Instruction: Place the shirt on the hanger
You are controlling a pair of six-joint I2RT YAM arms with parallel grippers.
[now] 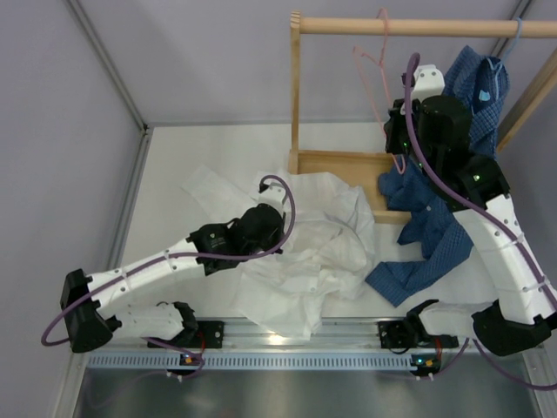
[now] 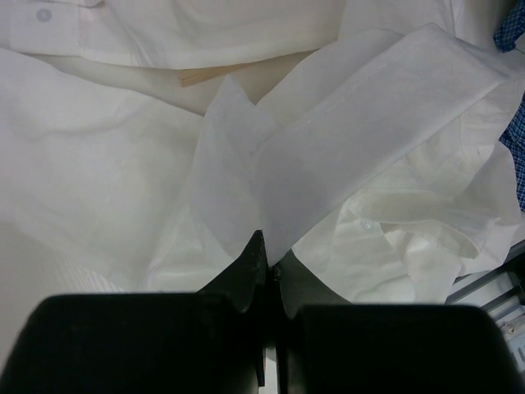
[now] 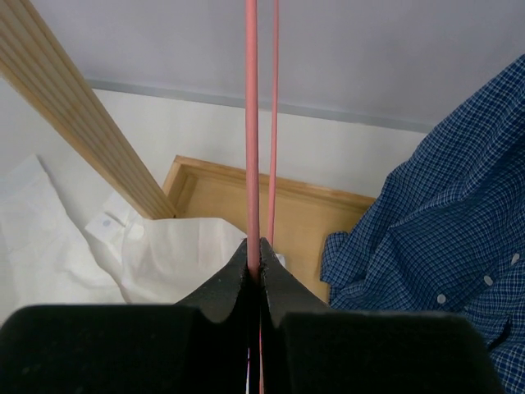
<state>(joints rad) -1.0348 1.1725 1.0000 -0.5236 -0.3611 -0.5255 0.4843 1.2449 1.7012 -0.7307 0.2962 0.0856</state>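
Left jaws: pressed together, pinching a flat fold of the shirt (image 2: 361,139). Fold angled away from the tips, up and to the right in the wrist view. Beyond it, more crumpled white cloth, heaped at the middle of the bench (image 1: 174,157) and reaching the near edge, long axis slanting from far left to near right; one flap flung toward the far-left corner.

Right jaws: closed on the hanger (image 3: 252,123), gripping one pink wire low on the frame. Wires running straight up from the tips; hook over the rail (image 1: 435,26) above the far-right corner, frame hanging downward. Crowding it on the right: a blue shirt (image 1: 418,261), draped from the rail onto the bench. Underneath, a wooden tray (image 1: 339,165), white cloth against its near side.
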